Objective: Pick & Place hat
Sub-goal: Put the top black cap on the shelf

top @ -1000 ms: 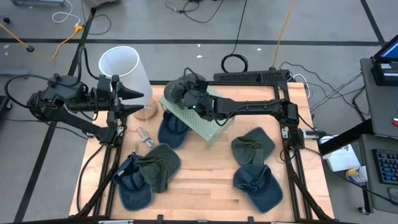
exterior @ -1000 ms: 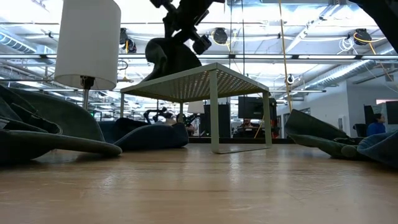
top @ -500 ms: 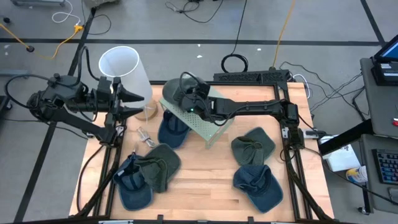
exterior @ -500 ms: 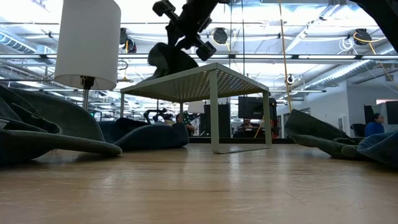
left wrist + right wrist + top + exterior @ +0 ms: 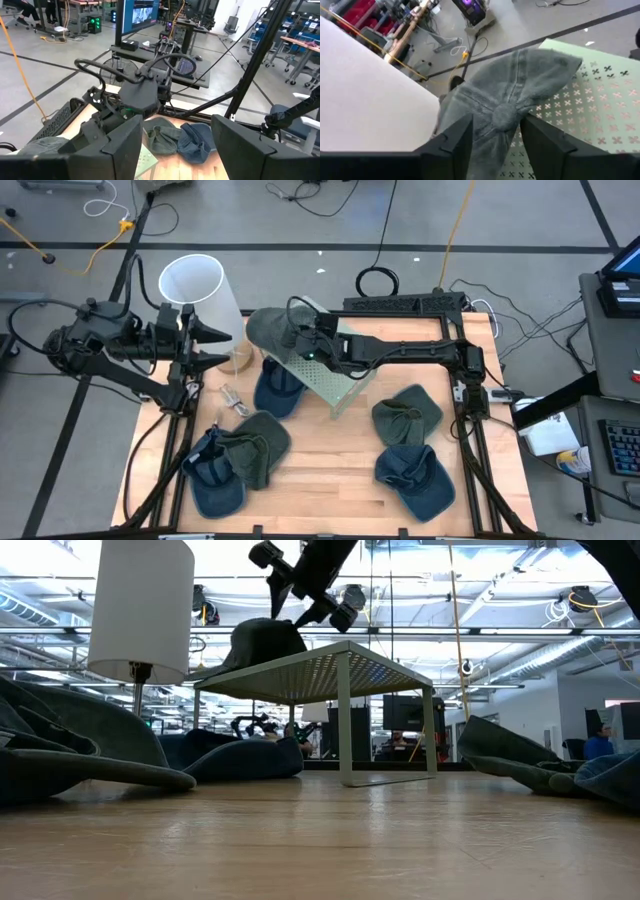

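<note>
A grey-green hat [image 5: 270, 330] lies spread, crown up, on the far-left corner of the pale green perforated rack [image 5: 330, 380]; its brim overhangs the rack's edge. In the low view the hat [image 5: 262, 640] rests on the rack top [image 5: 330, 665]. My right gripper [image 5: 303, 340] hovers open just above the hat [image 5: 505, 105], its fingers on either side of the crown and not touching it. My left gripper [image 5: 218, 345] waits open at the table's left edge beside the lamp.
A white lamp [image 5: 200, 285] stands at the far-left corner. A blue hat [image 5: 275, 392] lies partly under the rack. Two more hats [image 5: 235, 455] lie at the near left and two [image 5: 408, 445] at the near right. Bare wood shows in the near middle.
My right gripper has opened and let go of the grey-green hat, lowering slightly above it. The hat, bunched in the fingers before, has dropped onto the rack's far-left corner and spread out, shifting a little toward the table's left.
</note>
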You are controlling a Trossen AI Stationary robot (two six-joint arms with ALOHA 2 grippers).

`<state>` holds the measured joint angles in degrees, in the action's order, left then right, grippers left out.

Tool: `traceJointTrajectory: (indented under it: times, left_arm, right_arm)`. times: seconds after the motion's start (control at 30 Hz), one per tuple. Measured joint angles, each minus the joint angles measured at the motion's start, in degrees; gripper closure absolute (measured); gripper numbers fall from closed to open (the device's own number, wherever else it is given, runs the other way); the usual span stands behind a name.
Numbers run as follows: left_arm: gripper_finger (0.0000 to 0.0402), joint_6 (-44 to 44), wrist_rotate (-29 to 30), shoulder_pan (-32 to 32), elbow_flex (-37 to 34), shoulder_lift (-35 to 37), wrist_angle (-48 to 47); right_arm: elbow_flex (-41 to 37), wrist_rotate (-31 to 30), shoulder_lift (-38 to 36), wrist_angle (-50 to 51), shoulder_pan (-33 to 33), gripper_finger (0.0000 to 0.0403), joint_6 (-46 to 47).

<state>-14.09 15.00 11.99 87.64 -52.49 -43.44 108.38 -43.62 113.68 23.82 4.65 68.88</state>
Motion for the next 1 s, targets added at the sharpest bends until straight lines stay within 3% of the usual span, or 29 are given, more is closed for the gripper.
traceJointTrajectory:
  times: [0.2,0.57,0.67,0.8,1.0]
  left_arm:
    - [0.0156,0.0,-0.02,0.0,0.0,0.0,0.04]
    - [0.0178,-1.04,-2.02,0.02,-0.02,-1.19,0.2]
    - [0.0183,-1.11,-2.26,0.02,-0.02,-1.5,0.15]
    - [0.0185,-1.11,-3.05,0.02,-0.02,-1.62,0.15]
    - [0.0175,-1.15,-3.08,0.02,-0.02,-1.62,0.17]
  right_arm:
    - [-0.08,0.55,-0.15,5.12,0.66,0.0256,2.86]
    - [-4.5,3.11,-0.18,-2.6,0.91,0.0395,0.99]
    - [-4.63,3.24,-0.18,-2.47,0.91,0.04,1.49]
    - [-4.63,4.99,-0.81,-4.86,0.91,0.0393,-4.87]
    - [-4.71,20.14,-1.68,-7.1,2.85,0.0332,-10.4]
